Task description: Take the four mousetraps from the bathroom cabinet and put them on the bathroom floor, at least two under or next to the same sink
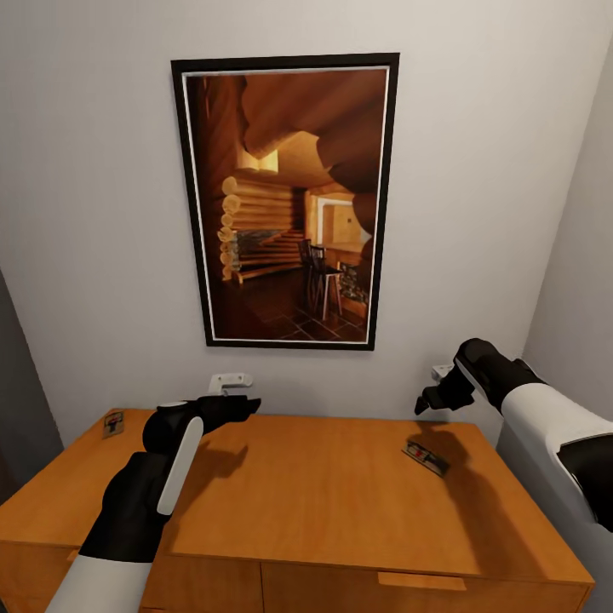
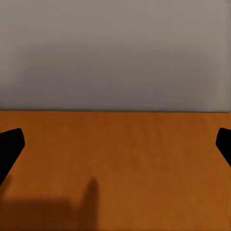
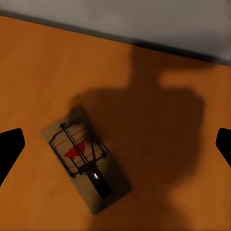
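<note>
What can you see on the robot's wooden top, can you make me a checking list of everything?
Surface: cabinet top, orange-brown wood, flat, with drawer fronts below.
Job's things: two mousetraps on the top; right trap lies flat under the right gripper; left trap lies flat at the far left corner.
Clutter: nothing seen.
Grippers: left gripper open, empty, above the top; right gripper open, empty, above the right trap.
Cables: nothing seen.
Surroundings: grey wall with a framed picture of a log room; a white fitting on the wall behind the cabinet.
</note>
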`<state>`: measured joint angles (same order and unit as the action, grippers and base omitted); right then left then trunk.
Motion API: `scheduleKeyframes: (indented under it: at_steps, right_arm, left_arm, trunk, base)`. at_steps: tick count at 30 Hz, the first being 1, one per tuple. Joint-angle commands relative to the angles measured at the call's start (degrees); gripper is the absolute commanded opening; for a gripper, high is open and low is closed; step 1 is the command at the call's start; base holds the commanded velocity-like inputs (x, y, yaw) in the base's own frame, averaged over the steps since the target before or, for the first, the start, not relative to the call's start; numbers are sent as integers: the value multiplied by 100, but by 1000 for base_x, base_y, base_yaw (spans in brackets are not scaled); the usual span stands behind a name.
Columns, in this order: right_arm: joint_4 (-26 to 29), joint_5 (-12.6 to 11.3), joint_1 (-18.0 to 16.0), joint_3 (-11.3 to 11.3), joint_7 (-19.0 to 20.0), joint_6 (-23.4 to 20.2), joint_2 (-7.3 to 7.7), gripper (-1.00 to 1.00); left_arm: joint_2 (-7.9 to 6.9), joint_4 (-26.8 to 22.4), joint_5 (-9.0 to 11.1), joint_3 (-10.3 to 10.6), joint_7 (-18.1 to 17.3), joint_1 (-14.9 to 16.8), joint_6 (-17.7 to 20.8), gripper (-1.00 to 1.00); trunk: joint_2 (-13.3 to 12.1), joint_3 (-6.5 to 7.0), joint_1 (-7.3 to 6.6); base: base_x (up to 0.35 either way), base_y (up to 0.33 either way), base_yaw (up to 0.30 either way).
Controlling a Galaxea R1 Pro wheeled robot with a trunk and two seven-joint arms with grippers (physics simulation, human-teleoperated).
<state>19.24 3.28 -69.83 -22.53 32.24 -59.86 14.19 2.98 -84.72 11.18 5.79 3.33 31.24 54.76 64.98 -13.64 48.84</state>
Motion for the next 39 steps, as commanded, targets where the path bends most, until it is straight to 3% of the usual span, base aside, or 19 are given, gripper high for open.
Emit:
scheduleKeyframes:
  at_steps: [1,26,39]
  right_arm:
    - [10,37,-4,-26,42,-14,5,100]
    - [-26,15,-4,-1,28,102,-77,100]
    - [-471,2,-4,-5,28,439,-208,100]
  left_arm:
    - [1,10,44,1,29,5,25,100]
    - [0,78,35,1,9,5,21,100]
    - [0,78,34,1,12,5,20,100]
  trunk:
    - [5,-8,1]
    - [5,-8,1]
    - [5,-8,1]
  base:
    - [0,0,0]
    - [0,0,0]
    - [0,0,0]
